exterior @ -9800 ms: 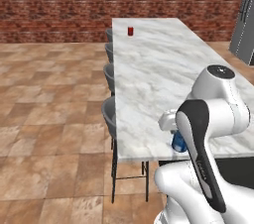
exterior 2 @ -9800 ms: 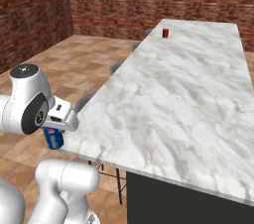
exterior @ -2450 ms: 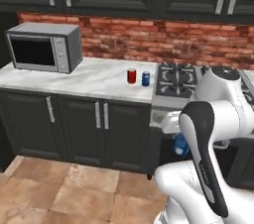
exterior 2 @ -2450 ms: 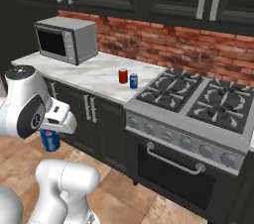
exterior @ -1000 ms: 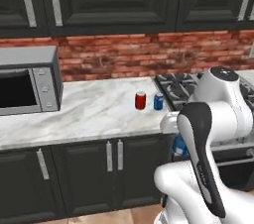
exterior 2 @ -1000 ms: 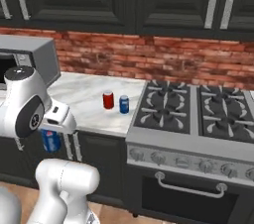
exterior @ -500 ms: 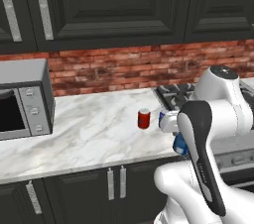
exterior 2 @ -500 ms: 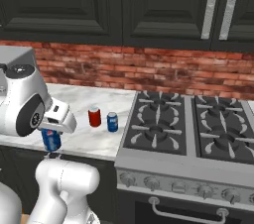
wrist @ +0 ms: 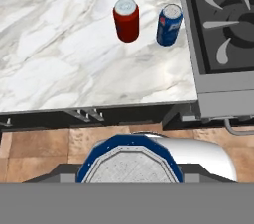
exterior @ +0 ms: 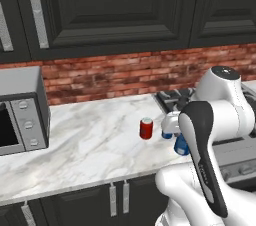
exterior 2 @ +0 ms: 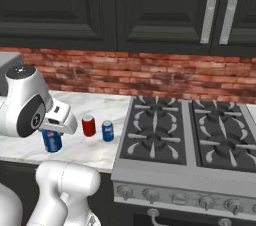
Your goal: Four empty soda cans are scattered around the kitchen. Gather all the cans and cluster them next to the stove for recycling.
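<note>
Blue soda can between gripper jaws

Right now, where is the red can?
The red can stands upright on the marble counter, just left of a blue can beside the stove, apart from it.

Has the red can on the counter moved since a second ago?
No. The red can stands beside the blue can, left of the stove, as before. The base drove closer, so the whole view shifted.

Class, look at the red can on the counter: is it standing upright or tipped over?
Upright. The red can stands on its base on the counter, silver top facing up, beside the blue can near the stove.
</note>
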Controlling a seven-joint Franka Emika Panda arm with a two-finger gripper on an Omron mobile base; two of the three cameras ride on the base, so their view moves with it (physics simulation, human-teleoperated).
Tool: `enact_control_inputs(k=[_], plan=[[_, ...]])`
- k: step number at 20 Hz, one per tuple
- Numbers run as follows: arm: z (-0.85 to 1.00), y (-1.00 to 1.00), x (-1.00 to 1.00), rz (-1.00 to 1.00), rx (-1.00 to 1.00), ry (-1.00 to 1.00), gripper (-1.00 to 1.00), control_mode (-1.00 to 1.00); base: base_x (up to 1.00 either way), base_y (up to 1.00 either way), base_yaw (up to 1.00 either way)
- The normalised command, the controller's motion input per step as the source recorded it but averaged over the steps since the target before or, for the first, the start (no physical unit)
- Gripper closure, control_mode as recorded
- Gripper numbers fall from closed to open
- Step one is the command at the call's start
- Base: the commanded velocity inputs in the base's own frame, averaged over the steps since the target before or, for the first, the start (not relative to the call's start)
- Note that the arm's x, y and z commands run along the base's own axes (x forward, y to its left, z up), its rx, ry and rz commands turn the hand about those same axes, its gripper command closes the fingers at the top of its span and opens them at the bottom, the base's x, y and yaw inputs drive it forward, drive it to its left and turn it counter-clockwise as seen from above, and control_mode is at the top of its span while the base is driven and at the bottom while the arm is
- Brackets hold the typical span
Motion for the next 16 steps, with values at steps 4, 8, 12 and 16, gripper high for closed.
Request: enact_control_inputs(k=[4, 8, 12, 16], plan=[[0.00, 0.00, 0.00, 0.00, 0.00, 0.00, 1.00, 1.00, 0.29, 0.25, -0.09], [0.00, 0.00, 0.00, 0.00, 0.00, 0.00, 1.00, 1.00, 0.41, 0.15, -0.07], [-0.15, 0.16, 0.31, -0.05, -0.03, 0.01, 1.00, -1.00, 0.12, 0.04, -0.02], [-0.15, 0.21, 0.29, -0.05, -0.09, 0.00, 1.00, -1.00, 0.00, 0.00, 0.00]])
